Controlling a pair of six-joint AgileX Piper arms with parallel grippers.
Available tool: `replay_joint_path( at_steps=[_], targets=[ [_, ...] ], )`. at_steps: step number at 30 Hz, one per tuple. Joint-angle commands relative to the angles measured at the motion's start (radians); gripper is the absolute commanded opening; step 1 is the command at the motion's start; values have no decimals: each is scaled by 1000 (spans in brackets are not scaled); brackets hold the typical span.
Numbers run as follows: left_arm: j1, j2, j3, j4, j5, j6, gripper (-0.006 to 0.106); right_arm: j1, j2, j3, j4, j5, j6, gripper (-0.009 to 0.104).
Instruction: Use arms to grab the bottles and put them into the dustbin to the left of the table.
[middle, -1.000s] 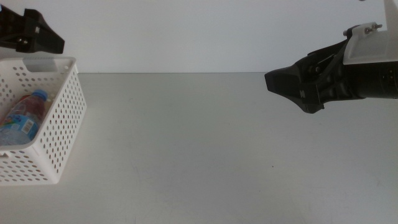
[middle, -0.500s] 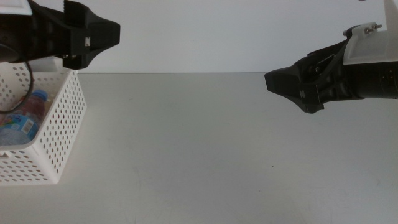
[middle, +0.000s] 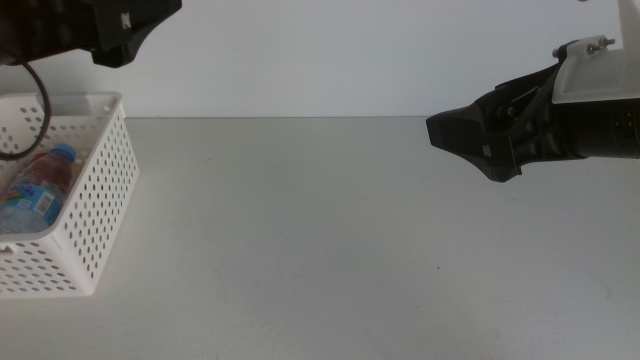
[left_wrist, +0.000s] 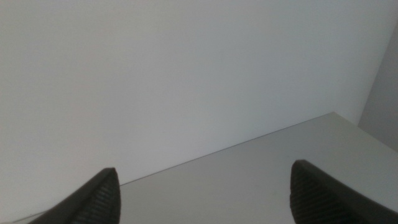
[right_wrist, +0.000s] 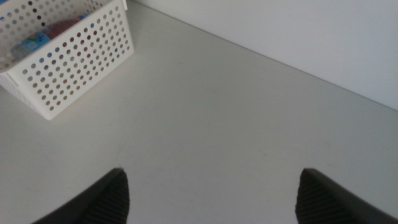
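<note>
1. Dustbin (middle: 95, 190) sits at the table's (middle: 320, 230) left edge. A clear bottle (middle: 40, 190) with blue cap and label lies inside it, something red beside it, too hidden by the wall to name.
2. No bottles on the bare table in any view; judging by that, the drop-off is done and the step in hand is pulling the arms clear.
3. Left claw (left_wrist: 205, 193) is high above the dustbin, at the top left corner of the middle view. Wrist view shows jaws spread wide, nothing between them, only wall and table edge ahead. Released.
4. Right claw (right_wrist: 211, 196) hangs over the table's right side, well apart from the dustbin. Jaws wide apart, empty, released.
5. To do it well: left arm should go up and back without dipping, since its cable (middle: 35, 95) hangs near the dustbin's rim and could snag or tip it.
6. Right arm need only stay off the table and out of the left arm's path.
7. Check the dustbin contents from the right wrist view before calling it finished.
</note>
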Motion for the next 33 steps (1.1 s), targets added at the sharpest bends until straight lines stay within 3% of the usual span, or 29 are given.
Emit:
replay_joint_path(
  at_steps=[1, 5, 10, 12, 14, 17, 22, 26, 33],
  targets=[
    [-7, -13, -27, -1, -93, -18, 94, 2, -20, -38, 0, -67, -11, 75],
    [-7, -13, -27, -1, -93, -16, 94, 2, -20, -38, 0, -67, -11, 75],
    [-6, -13, 5, 76, -95, -16, 94, 2, -8, -37, -8, -68, -11, 75],
    [9, -16, 24, 90, -95, -16, 94, 2, -5, -28, -72, -87, -11, 75],
    [45, -42, 48, 89, -103, -16, 94, -4, -18, -10, -177, -159, -11, 75],
    [155, -91, 110, 88, -141, -16, 94, -46, -50, 31, -258, -285, -11, 75],
    [412, -161, 232, -22, -152, -16, 94, -150, -123, 137, -243, -382, -11, 75],
    [520, -238, 365, -144, -233, -16, 94, -221, -227, 294, -200, -445, -11, 75],
    [521, -454, 610, -105, -266, -16, 94, -282, -569, 581, -239, -447, -11, 75]
  ],
)
